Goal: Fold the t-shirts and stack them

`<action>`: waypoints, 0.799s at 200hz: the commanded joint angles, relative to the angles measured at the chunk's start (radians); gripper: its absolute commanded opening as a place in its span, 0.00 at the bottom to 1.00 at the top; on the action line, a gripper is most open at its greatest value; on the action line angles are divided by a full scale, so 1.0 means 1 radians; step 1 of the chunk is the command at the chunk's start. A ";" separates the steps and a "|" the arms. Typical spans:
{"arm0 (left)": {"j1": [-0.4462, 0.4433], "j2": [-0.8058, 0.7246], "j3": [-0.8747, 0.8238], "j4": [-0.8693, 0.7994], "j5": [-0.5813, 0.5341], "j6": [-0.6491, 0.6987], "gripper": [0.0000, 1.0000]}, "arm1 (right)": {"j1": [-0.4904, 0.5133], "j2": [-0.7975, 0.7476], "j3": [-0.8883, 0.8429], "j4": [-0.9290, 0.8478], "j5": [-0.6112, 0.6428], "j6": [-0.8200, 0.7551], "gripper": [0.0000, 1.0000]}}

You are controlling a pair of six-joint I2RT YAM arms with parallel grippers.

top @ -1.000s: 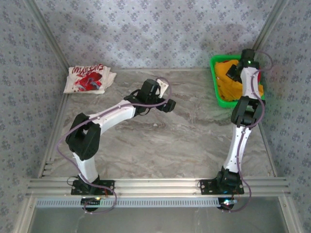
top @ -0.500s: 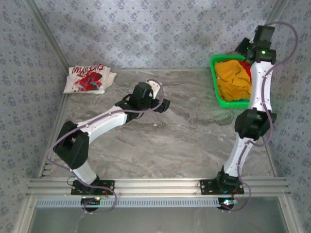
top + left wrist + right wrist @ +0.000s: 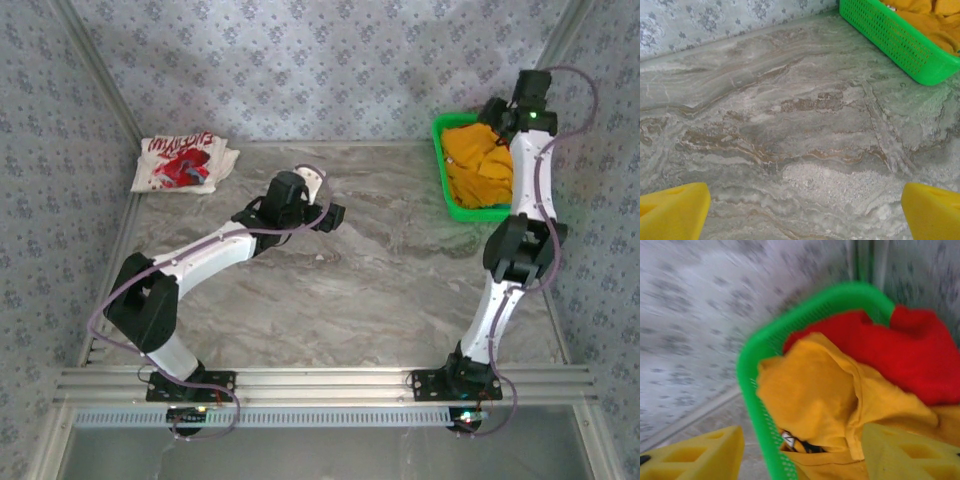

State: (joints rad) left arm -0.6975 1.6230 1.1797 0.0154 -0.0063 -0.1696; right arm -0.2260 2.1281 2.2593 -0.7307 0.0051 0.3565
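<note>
At the far right corner, right claw [image 3: 802, 436] hovers jaws apart and empty above the green basket [image 3: 441, 165], where the yellow-orange shirt [image 3: 810, 390] sits bunched on a red shirt [image 3: 920, 360]. Looks like the fetch-next-shirt step, so the next move should be dropping onto a yellow fold, pinching it and carrying it to the bare table [image 3: 380, 285]. Versus a second ago, the right arm has risen out of the basket without the shirt, the left claw [image 3: 805, 210] stays wide apart over the table, and the folded white shirt [image 3: 185, 162] hasn't moved from far left.
</note>
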 commanded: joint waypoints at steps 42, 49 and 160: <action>0.001 -0.016 -0.035 0.056 0.046 0.002 0.98 | -0.044 0.222 0.066 -0.041 0.014 0.067 0.81; 0.001 -0.010 -0.036 0.057 0.047 0.000 0.98 | -0.045 0.262 0.104 -0.060 0.003 0.068 0.82; 0.001 0.014 -0.021 0.035 0.050 -0.010 0.98 | 0.000 0.235 0.284 -0.098 -0.078 0.103 0.00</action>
State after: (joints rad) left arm -0.6975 1.6260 1.1500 0.0456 0.0299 -0.1703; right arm -0.2604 2.5179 2.5107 -0.8162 -0.0452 0.4755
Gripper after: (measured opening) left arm 0.982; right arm 0.073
